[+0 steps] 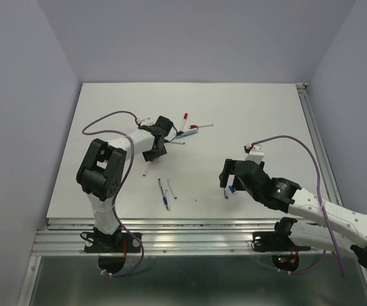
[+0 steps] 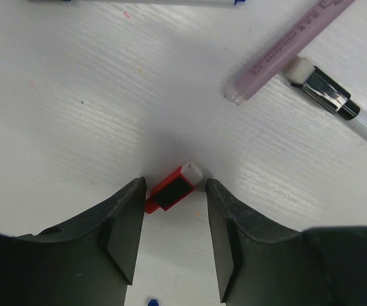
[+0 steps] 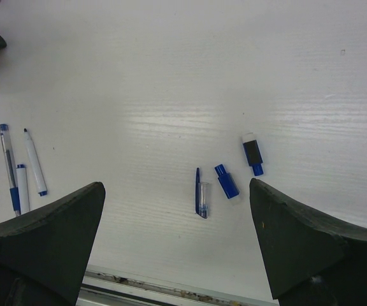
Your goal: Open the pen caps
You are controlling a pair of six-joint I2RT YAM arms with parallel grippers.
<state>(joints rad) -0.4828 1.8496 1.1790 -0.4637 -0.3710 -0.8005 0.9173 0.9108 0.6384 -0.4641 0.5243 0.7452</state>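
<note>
Both arm bases sit nearest in the top view, left gripper (image 1: 165, 131) down in the pens (image 1: 190, 131) mid-table (image 1: 247, 108), right gripper (image 1: 229, 182) over blue caps (image 1: 232, 189). Left wrist cam: jaws parted, red cap (image 2: 171, 193) lying between the fingertips, pink barrel (image 2: 285, 54) beyond. Right wrist cam: jaws spread wide, gripping nothing, blue caps (image 3: 226, 181) loose on the table between them.
</note>
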